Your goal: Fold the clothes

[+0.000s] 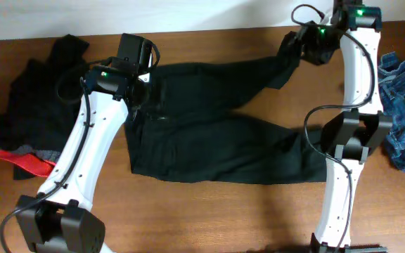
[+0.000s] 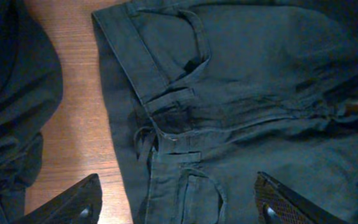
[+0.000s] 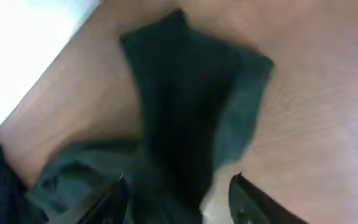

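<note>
Black fingertips [image 2: 79,202] of my left end effector [image 2: 179,208] frame the near edge of the wrist view. They are spread wide, grip nothing, and hover over the waistband of the black trousers [image 1: 216,133]. That arm reaches up from the near left of the counter [image 1: 209,218]. My right arm stretches to the far right, where my right end effector [image 3: 183,202] points down over the far trouser leg's hem, jaws parted, cloth lying loose between them. Blue denim jeans [image 1: 403,119] lie at the right, and a black garment [image 1: 5,119] with a red-and-grey edge lies at the left.
</note>
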